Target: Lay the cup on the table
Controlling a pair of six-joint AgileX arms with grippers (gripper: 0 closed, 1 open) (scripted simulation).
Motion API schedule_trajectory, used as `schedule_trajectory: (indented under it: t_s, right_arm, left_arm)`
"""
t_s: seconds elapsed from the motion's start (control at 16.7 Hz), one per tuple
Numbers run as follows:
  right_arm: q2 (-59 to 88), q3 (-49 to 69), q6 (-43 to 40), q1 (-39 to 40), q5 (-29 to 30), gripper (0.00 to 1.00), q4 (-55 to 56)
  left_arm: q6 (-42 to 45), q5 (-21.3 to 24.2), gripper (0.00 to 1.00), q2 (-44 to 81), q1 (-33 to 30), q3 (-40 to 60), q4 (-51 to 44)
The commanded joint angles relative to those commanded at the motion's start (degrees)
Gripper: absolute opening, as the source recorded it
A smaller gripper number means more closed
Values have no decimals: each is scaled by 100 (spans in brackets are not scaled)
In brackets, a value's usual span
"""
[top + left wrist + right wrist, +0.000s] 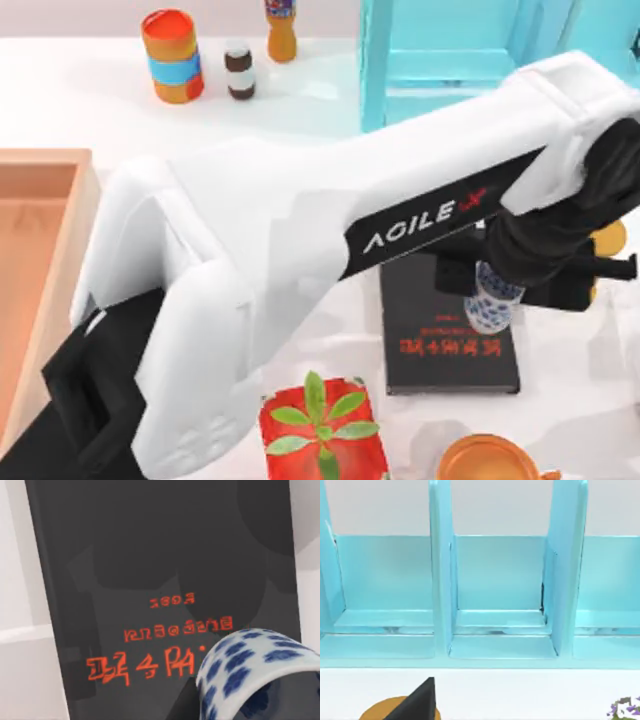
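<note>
At the bottom of the top view, nearest the camera, a red box with a green plant print (322, 430) and the rim of a larger orange cup (490, 460) sit on the table (90, 95), with a wooden tray (40, 260) along the left edge. Just above them, at centre right, the black book (450, 340) lies flat, and the cup (493, 300) hangs over its right part, gripped at its upper end by the left gripper (520, 270), whose dark fingers are clamped on it. The cup appears lifted clear of the book rather than resting on it, though the overhead angle makes that hard to confirm; in the left wrist view its blue-patterned rim (260, 675) juts in at the lower right with the book's red lettering behind. Held this way, it probably needs carrying off the book to bare tabletop before being tipped onto its side. The left arm (330, 250) reaches in a long diagonal from lower left to centre right, wrist bent down over the cup. Farther up, an orange can with a blue band (172, 55), a small brown-and-white bottle (239, 68) and an orange bottle (281, 28) stand along the top, beside a pale blue shelf (440, 50). The right wrist view faces that shelf's compartments (497, 595); whether the right gripper's fingers are apart cannot be told.
</note>
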Motion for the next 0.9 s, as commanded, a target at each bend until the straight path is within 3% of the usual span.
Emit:
schedule_trajectory:
  t_s: [0.36, 0.9]
  right_arm:
    - [0, 0, 0, 0, 0, 100, 0]
    - [0, 0, 0, 0, 0, 100, 0]
  left_arm:
    - [-300, -146, 0, 146, 315, 862, -106]
    - [-312, -213, 0, 499, 402, 853, -104]
